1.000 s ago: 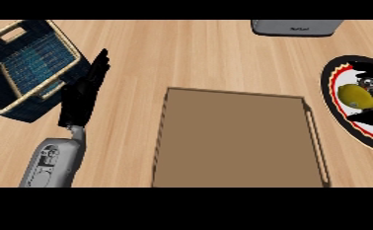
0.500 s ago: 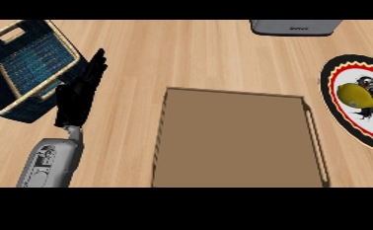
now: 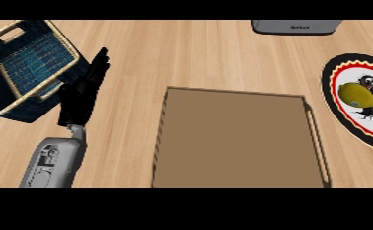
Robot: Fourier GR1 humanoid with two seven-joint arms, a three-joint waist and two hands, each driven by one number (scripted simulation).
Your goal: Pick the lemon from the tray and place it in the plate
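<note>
Lemon (image 3: 354,94) lies on the plate (image 3: 331,78), right of the tray (image 3: 241,140). Left robot hand (image 3: 82,95) open, holding nothing, left of tray. Lemon probably light, stiff, rolls; grasp mid-body.

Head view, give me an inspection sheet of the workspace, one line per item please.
Surface: light wooden counter, seen from steeply above.
Job's things: lemon lies on the plate at the right edge; the brown tray in the middle holds nothing visible.
Clutter: dark blue basket at upper left; grey box at the top edge, partly cut off.
Hands: left hand open, fingers straight and pointing up, resting beside the basket; right hand not in view.
Cables: nothing seen.
Surroundings: nothing seen beyond the counter.
</note>
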